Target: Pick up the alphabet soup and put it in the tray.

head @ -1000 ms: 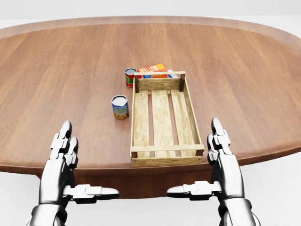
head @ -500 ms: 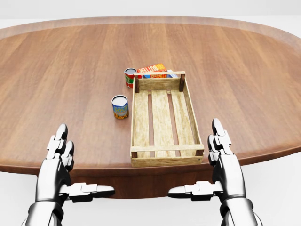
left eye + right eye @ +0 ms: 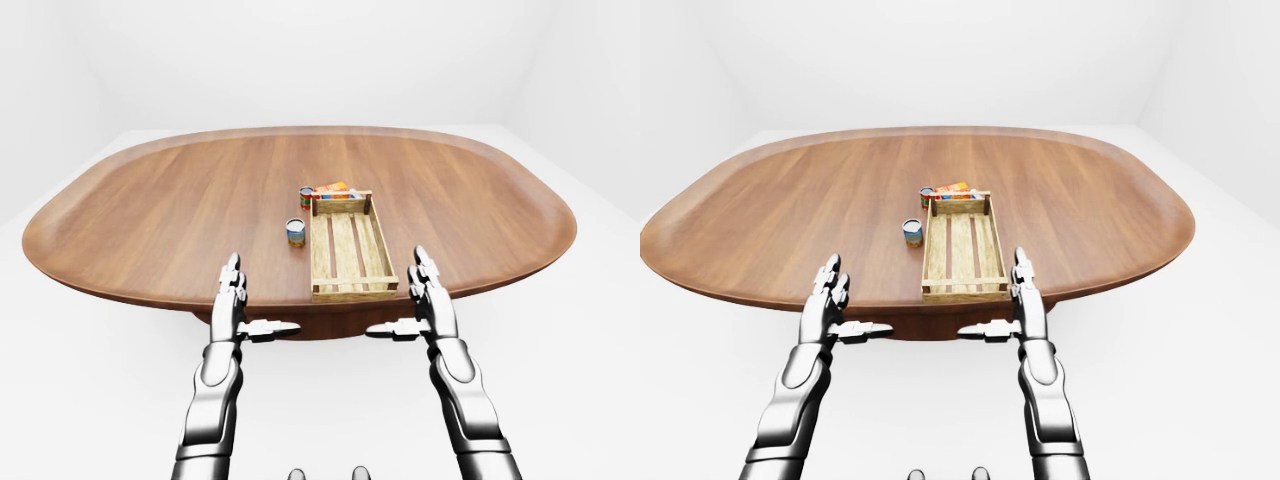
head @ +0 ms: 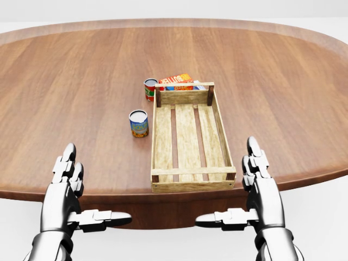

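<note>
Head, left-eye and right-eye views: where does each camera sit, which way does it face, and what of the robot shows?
Head view: on the head, tilted down at the table and wooden tray; left hand and right hand show, both open.
Left-eye view: on the head, wider, taking in the whole oval table and white room; both forearms show.
Right-eye view: nearly the same, scene shifted slightly left.
Shared: all show the tray, two cans and a box beside it.
</note>
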{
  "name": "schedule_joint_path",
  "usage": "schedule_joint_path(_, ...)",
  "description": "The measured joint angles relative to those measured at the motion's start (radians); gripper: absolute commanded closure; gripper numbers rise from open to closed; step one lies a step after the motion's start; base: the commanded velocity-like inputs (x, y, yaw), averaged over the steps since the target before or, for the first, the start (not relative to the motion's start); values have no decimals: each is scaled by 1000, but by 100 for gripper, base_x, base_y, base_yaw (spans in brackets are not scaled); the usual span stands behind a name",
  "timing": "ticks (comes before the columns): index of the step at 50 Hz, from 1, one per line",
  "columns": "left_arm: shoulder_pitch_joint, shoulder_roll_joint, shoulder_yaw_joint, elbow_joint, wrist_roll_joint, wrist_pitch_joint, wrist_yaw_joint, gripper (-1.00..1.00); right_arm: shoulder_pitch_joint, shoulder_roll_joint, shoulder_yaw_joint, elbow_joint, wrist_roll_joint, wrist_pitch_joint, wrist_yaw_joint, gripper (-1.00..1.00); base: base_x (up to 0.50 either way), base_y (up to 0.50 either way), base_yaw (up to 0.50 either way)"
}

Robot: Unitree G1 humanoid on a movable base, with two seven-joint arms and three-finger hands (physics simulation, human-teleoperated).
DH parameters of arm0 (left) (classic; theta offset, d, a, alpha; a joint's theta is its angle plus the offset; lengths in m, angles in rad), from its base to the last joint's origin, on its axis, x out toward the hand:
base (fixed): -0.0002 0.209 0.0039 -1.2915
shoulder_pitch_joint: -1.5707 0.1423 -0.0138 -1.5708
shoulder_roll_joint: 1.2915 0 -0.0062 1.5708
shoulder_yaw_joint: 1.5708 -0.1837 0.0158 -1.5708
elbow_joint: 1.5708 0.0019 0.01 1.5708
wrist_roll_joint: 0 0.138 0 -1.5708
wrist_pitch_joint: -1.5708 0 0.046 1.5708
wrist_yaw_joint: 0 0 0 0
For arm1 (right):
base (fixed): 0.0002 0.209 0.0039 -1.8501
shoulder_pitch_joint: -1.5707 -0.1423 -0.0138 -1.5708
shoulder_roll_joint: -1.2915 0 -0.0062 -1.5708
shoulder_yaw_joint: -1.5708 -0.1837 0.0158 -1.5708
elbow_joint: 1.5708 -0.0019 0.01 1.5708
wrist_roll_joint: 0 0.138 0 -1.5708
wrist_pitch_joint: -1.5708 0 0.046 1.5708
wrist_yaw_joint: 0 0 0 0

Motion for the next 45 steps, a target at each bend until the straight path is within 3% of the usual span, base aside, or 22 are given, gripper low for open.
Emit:
schedule_joint_path(18,-2,-1,-3,12,10,0,8,-100,-1,-1,-2,1,0,-2,-8,-100,0,0,0)
schedule_joint_path(23,-2,0,-5,-1,18,0,12,-100,0,-2,-1,-58,-6,36,-16,-100,0,0,0)
schedule_joint_path(25,1,0,-9,-45,24,0,14,-100,0,-2,-1,-110,-8,54,-18,-100,0,0,0)
schedule_joint_path(38,-9,5,13,-480,27,0,22,-100,-12,1,11,-428,-42,54,-29,-100,0,0,0)
schedule_joint_path(45,-28,7,15,-600,34,0,26,-100,-14,2,10,-497,-50,54,-31,-100,0,0,0)
